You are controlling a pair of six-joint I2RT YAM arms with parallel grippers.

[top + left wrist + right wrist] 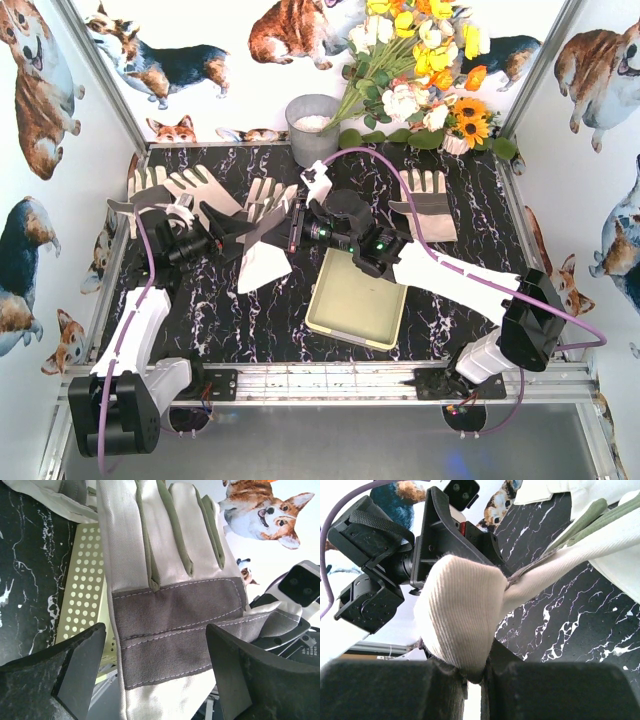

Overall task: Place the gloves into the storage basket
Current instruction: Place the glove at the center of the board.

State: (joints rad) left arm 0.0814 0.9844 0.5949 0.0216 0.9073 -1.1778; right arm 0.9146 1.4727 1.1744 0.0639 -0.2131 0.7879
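1. Bordering the black marbled table (200, 310) are corgi-print walls at the left, right and back, and a metal rail (320, 375) along the near edge. Bare tabletop shows near-left of the storage basket (335, 322) and between the basket and the right wall.
2. One storage basket sits near the middle of the table, skewed to the table's edges.
3. Five gloves can be counted. The outer left glove (150, 185) and inner left glove (205, 190) overlap at the far left. The right glove (425, 205) lies flat at the far right. The held glove (264, 262) hangs just left of the basket, above another glove on the table.
4. The right gripper (297, 228) is pinched tight on a cream fold of the held glove (460, 625). The left gripper (232, 235) has its jaws spread, one on each side of that glove's grey band (170, 615).
5. A grey bucket (312, 130) and flowers (420, 60) crowd the back edge. The right arm (440, 270) crosses the basket's far corner. The two grippers face each other closely, with the glove between them.
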